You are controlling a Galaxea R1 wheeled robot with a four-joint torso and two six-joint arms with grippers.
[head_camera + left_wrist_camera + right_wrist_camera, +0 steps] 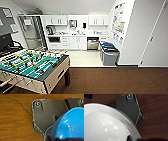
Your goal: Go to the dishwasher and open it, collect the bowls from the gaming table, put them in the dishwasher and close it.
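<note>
Dishwasher [93, 43] stands open at upper centre, past the foosball table [32, 65]. Blue bowl [70, 125] and white bowl [107, 125] ride close by the wrists — claw states cannot be told. Drive smoothly — keep both bowls level.

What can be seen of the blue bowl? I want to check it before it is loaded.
The blue bowl in the left wrist view is solid bright blue, round and glossy, with light glints on its smooth inner curve; it looks like plastic or glazed ware. Its hollow faces the camera and looks empty. It sits close against the robot's dark plate, above brown wood-patterned floor. What grips it cannot be made out.
</note>
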